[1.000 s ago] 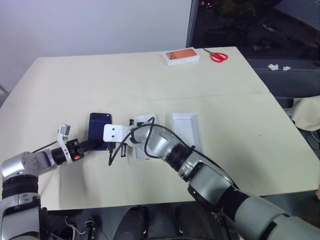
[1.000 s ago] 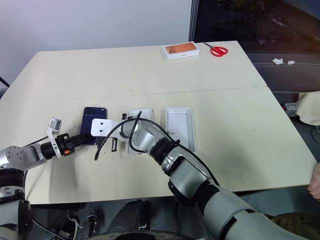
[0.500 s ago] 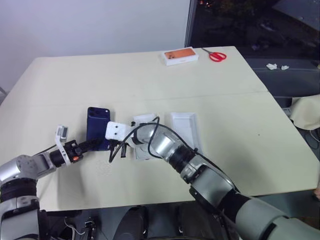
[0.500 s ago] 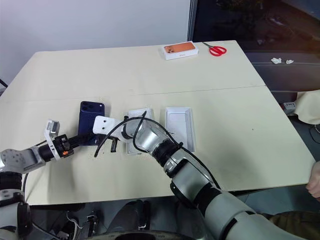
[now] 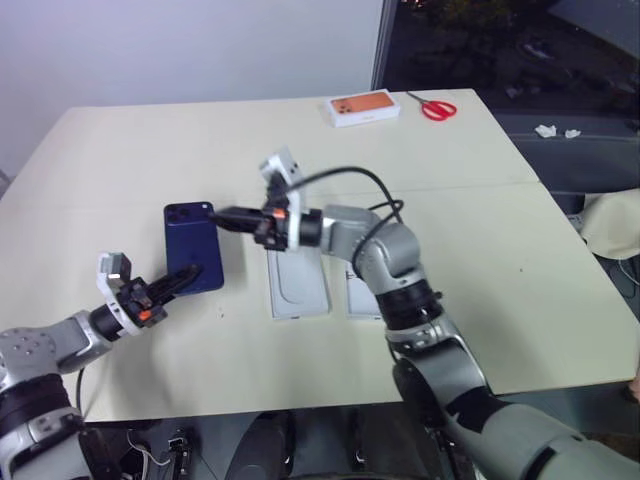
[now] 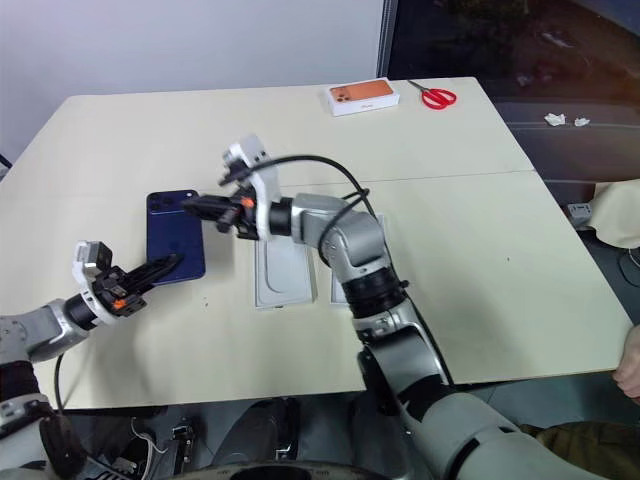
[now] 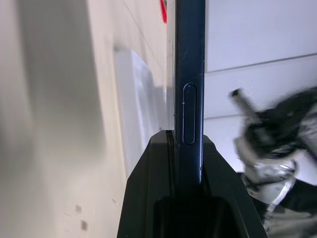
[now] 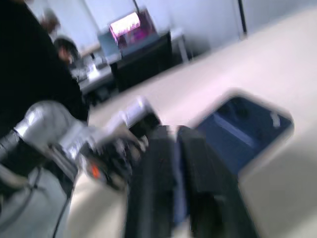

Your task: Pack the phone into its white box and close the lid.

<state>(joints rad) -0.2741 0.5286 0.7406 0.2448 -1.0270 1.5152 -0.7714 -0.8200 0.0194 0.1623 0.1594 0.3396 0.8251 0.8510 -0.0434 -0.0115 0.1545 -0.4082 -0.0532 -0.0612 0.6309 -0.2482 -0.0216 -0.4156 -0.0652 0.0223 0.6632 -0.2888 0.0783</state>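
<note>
The dark blue phone (image 5: 192, 245) hangs tilted above the table's left side. My left gripper (image 5: 178, 278) is shut on its near end, and the left wrist view shows the phone (image 7: 190, 99) edge-on between the black fingers (image 7: 148, 198). My right gripper (image 5: 218, 214) points left at the phone's far right corner, slightly open. Two shallow white pieces lie side by side, one (image 5: 297, 285) mostly in sight and one (image 5: 362, 298) partly under my right arm. I cannot tell which is the white box and which the lid.
An orange-topped box (image 5: 364, 110) and red scissors (image 5: 436, 110) lie at the far edge of the cream table (image 5: 480, 230). A person's hand (image 6: 632, 370) shows at the near right corner.
The phone has been lifted by my left gripper from flat on the table. My right arm swung up off the left white piece and now points left at the phone's far corner.
</note>
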